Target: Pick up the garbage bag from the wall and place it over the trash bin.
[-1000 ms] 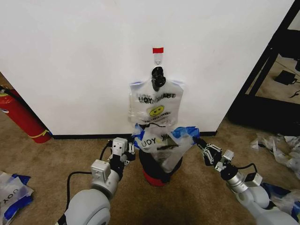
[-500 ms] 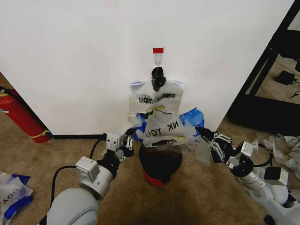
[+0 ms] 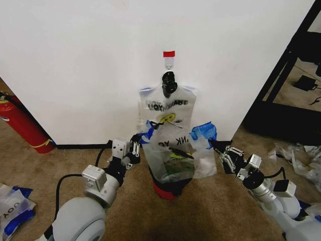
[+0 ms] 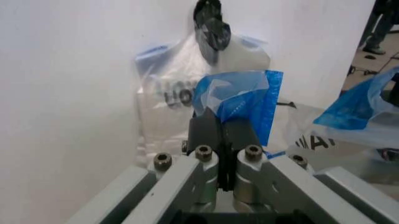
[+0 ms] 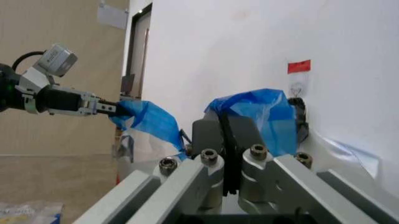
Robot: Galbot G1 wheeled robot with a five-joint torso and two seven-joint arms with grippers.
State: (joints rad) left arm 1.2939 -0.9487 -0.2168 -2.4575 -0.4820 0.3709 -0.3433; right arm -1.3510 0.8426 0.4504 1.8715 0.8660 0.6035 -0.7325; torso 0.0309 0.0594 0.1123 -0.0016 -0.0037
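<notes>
— Left side? 
— Left gripper [image 3: 136,146] is clamped on a blue handle of the thin see-through smiley garbage bag [image 3: 175,155], stretched above the black-and-red trash bin [image 3: 170,186].
— Right? 
— Right gripper [image 3: 214,146] pinches the other handle.

The room was evenly and brightly lit from overhead, so the white wall [image 3: 75,65] read almost flat, fading to a slight grey toward its lower part. Shadows were soft: a faint one lay on the carpet [image 3: 200,211] around the trash bin [image 3: 170,187], and the doorway [image 3: 296,75] at the right stayed dark. The garbage bag [image 3: 175,150] caught small glints on its clear plastic. The head view bowed straight lines a little at its edges. In the left wrist view the bundle of bags [image 4: 181,88] on the wall was soft and hazy, and the wall looked washed out.
</notes>
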